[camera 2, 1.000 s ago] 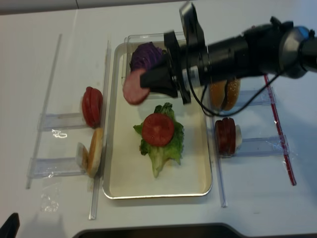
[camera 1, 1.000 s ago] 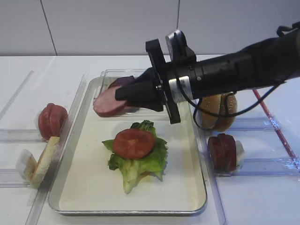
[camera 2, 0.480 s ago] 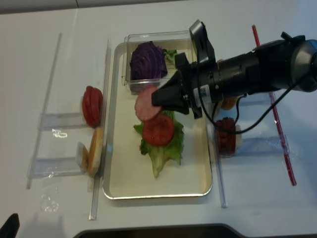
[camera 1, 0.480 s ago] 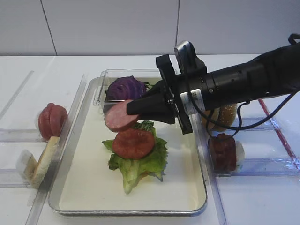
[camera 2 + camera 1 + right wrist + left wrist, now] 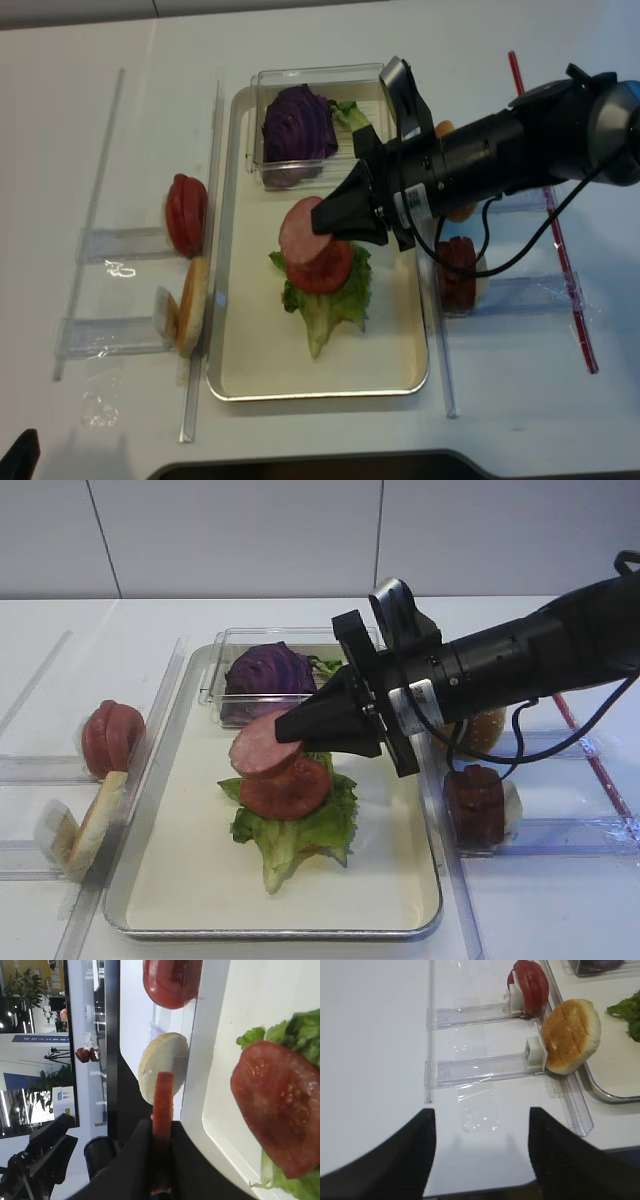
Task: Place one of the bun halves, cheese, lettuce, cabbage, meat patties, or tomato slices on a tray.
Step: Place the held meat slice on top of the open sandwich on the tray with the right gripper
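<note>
The meat patty [image 5: 262, 748] is held tilted, one edge clamped in the right end effector [image 5: 300, 730] and its free edge hanging over the far-left rim of the tomato slice [image 5: 287, 786]. That slice lies flat on the lettuce [image 5: 292, 830], near the middle of the tray [image 5: 180, 880]. The wrist view shows the patty [image 5: 162, 1110] edge-on between the closed jaws, so the grip is across its thickness, with the tomato slice [image 5: 280, 1110] off to one side and below.

The governing relation: the patty's centre lies slightly toward the far left of the stack's centre, and its face slopes downward away from the jaws. Judged from this, placement calls for a short shift toward the stack and a lowering before release.

The right arm reaches in from the right and is the only arm at the tray. The left end effector [image 5: 480, 1160] stands open over the counter [image 5: 375, 1035], well apart from the tray.
</note>
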You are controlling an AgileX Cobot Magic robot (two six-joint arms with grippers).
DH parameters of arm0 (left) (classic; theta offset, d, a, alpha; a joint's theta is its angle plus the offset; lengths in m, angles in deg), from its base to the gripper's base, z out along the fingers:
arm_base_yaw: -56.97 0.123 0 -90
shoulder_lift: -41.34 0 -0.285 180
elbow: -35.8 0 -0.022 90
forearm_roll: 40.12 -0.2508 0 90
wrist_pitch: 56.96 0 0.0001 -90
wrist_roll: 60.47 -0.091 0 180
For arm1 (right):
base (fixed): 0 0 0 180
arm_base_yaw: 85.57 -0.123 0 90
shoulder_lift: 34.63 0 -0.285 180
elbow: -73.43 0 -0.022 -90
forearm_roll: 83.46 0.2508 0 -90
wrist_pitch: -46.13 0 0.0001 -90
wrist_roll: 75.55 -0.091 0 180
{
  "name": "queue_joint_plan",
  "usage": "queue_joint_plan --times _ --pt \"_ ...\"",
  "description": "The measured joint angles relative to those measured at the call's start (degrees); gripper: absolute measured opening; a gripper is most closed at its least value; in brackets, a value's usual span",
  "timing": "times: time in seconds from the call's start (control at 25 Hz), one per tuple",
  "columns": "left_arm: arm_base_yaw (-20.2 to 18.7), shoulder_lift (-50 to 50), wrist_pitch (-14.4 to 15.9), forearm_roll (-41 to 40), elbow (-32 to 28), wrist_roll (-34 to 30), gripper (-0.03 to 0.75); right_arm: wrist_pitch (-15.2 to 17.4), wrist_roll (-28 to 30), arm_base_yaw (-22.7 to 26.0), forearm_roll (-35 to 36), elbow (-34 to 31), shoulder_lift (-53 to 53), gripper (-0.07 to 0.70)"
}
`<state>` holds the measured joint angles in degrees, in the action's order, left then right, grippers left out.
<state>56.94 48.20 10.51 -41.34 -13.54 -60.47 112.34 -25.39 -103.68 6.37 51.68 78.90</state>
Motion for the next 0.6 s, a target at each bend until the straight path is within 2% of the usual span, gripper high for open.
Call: queue_joint_plan --times 0.36,0.6 --pt "0.0 0.0 0.0 0.0 0.0 0.0 0.417 -0.3 -0.2 0.0 -0.4 0.0 1.1 0.111" --pt "0.0 0.0 0.0 0.0 0.0 0.0 0.417 -2.6 0.6 0.0 -0.4 0.0 1.6 0.111"
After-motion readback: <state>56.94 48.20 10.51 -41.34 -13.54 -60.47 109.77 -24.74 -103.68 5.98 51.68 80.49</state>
